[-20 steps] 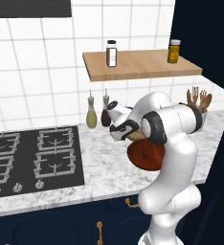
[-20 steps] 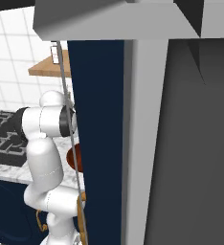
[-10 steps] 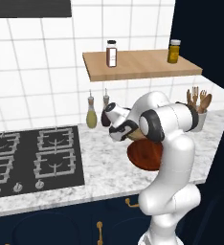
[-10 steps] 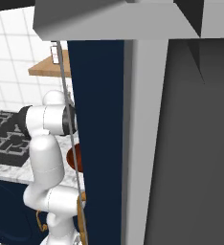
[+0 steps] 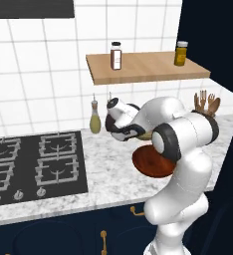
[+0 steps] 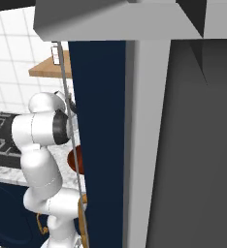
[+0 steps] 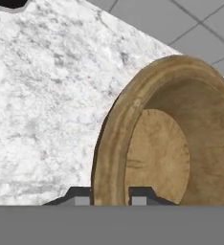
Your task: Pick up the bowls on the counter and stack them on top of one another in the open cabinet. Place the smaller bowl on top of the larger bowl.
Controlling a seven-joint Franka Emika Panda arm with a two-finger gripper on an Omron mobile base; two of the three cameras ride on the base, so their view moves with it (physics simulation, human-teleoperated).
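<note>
The end effector is clamped on the small bowl's rim; the large bowl sits on the table; 0 stacked.

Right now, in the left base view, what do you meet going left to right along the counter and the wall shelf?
Stove → oil bottle → shelf bottle → larger bowl → yellow jar → utensil holder.

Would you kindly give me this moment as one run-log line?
gripper: jaws astride tan bowl rim | reddish-brown bowl: on marbled counter | stacking: not done
</note>
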